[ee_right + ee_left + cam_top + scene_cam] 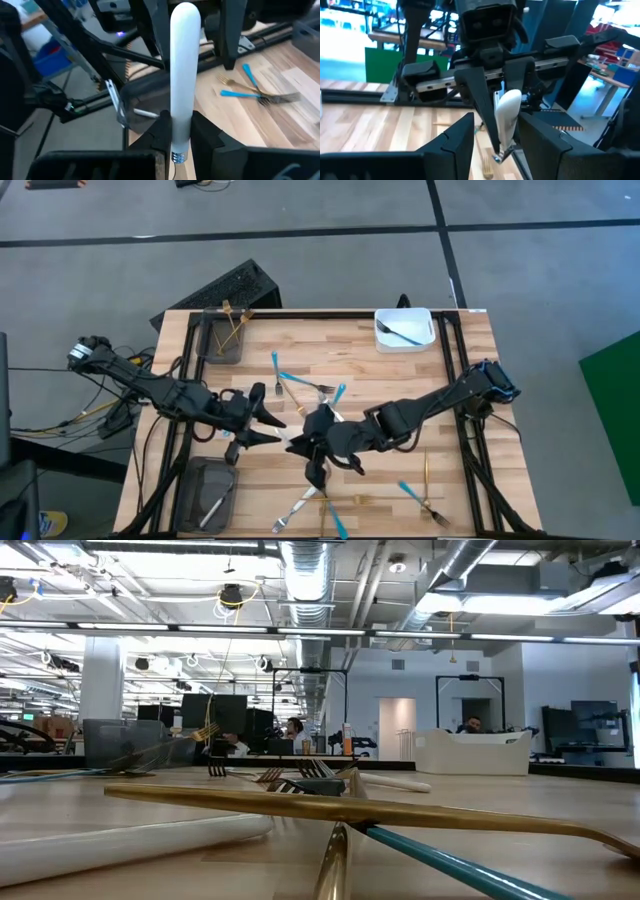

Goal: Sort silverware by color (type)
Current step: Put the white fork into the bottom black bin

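One blue-handled fork [401, 333] in white bin [426, 338].

The pale butcher-block wooden table [380, 375] shows visible grain and a smooth, faintly satin finish. The white-handled utensil [182, 80] looks like smooth plastic with a soft sheen (its short neck is ridged bright metal). The blue-handled forks [250, 90] have glossy plastic handles and metal heads. The long gold-coloured utensil [330, 808] is polished brassy metal. The white rectangular bin [404, 330] appears matt plastic.
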